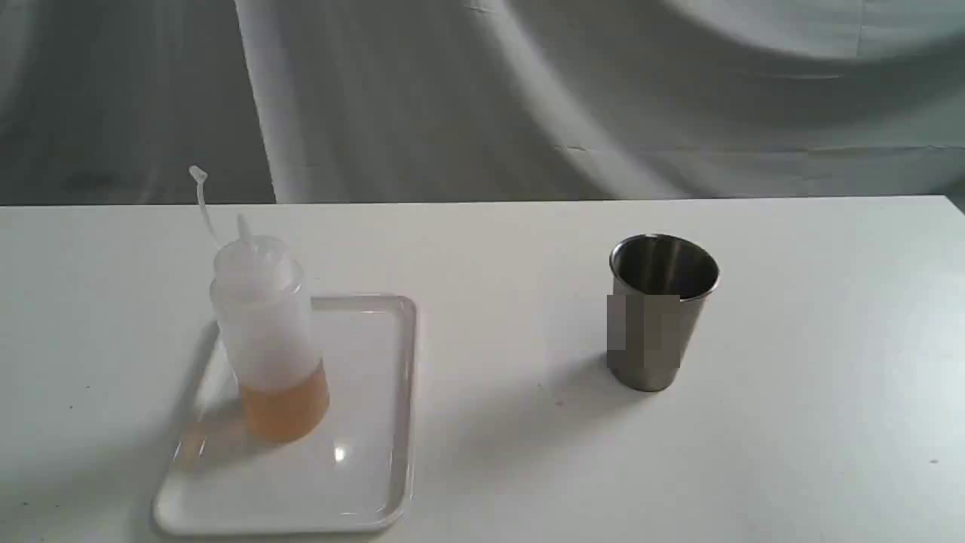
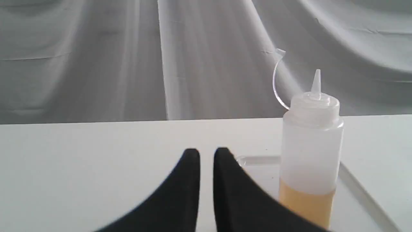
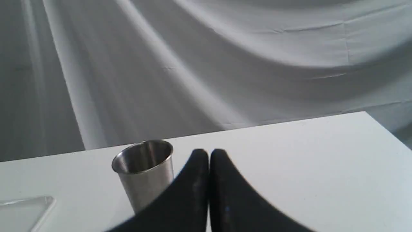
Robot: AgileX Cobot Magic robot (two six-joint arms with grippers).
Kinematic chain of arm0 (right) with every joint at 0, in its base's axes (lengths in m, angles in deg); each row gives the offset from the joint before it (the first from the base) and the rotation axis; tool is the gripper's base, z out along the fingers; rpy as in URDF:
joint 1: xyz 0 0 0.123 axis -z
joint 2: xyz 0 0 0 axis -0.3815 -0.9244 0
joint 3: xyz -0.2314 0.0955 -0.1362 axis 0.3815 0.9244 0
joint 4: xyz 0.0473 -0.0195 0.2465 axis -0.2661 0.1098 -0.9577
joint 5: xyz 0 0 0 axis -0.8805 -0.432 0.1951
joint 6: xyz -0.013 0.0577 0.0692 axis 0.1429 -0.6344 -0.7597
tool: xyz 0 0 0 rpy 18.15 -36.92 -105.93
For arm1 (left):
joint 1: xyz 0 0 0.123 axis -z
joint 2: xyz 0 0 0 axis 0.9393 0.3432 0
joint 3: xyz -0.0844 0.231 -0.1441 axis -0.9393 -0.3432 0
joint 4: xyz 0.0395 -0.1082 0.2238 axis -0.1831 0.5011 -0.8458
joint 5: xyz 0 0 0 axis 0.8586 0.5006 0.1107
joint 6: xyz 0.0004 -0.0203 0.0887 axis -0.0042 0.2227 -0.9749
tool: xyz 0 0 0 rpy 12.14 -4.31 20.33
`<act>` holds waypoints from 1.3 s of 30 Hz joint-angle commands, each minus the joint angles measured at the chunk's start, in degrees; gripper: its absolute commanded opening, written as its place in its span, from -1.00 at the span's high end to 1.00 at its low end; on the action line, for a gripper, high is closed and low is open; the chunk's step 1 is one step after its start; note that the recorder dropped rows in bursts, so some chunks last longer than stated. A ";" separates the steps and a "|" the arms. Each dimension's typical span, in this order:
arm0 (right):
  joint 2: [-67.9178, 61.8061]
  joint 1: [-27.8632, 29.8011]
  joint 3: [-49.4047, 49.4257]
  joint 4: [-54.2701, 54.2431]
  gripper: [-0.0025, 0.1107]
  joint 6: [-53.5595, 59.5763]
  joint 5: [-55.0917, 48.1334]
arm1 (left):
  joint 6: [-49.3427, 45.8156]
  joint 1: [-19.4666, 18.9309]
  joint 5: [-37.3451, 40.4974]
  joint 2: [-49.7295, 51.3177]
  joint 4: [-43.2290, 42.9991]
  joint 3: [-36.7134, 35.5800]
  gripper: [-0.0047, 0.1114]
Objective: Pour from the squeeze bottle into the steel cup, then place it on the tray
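The squeeze bottle (image 1: 268, 332) stands upright on the far left part of the white tray (image 1: 377, 422), with orange-amber liquid in its lower third and its cap strap curling up. The steel cup (image 1: 660, 317) stands upright on the table to the right, well apart from the tray. Neither gripper shows in the exterior view. In the left wrist view my left gripper (image 2: 207, 153) is shut with only a thin slit between its black fingers; the bottle (image 2: 310, 145) and the tray's rim (image 2: 354, 180) lie ahead, off to one side. My right gripper (image 3: 209, 153) is shut on nothing, with the cup (image 3: 145, 170) just ahead and beside it.
The white table (image 1: 528, 452) ends at a back edge against a draped grey cloth (image 1: 482, 90). A corner of the tray (image 3: 25, 209) shows in the right wrist view. The table's right edge (image 3: 386, 129) lies not far from the right gripper.
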State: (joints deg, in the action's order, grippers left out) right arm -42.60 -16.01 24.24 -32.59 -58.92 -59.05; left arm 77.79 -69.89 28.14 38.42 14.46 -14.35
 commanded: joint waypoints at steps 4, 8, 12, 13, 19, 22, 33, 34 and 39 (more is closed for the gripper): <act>2.73 1.02 0.27 -0.26 0.96 -0.03 0.45 | 0.27 -0.03 -0.09 -0.27 0.16 -0.25 0.78; 3.62 1.02 0.57 1.70 0.96 3.87 -0.89 | 0.27 -0.03 -0.09 -0.27 0.16 -0.25 0.78; 4.78 1.02 1.49 3.32 0.96 5.78 -5.53 | 0.11 -0.03 -0.09 -0.27 0.16 -0.25 0.78; 5.12 1.02 2.22 3.86 0.96 5.78 -5.80 | 0.11 -0.03 -0.09 -0.27 0.16 -0.25 0.78; 6.26 1.02 7.69 4.28 0.96 5.68 -5.54 | 0.11 -0.03 -0.09 -0.27 0.16 -0.25 0.78; 6.26 1.02 7.69 4.05 0.96 5.56 -6.72 | 0.11 -0.03 -0.09 -0.27 0.16 -0.25 0.78; 6.26 1.02 7.69 2.31 0.96 5.44 -12.81 | 0.27 -0.03 -0.09 -0.27 0.16 -0.25 0.78; 6.26 1.02 7.69 2.33 0.96 5.23 -12.51 | 0.27 -0.03 -0.09 -0.27 0.16 -0.25 0.78; 6.26 1.02 7.69 2.33 0.96 5.23 -12.51 | 0.14 -0.03 -0.09 -0.27 0.16 -0.25 0.78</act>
State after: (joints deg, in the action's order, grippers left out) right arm -36.65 -15.45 31.71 -30.01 -53.59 -71.59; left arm 77.79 -69.89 28.14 38.42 14.46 -14.35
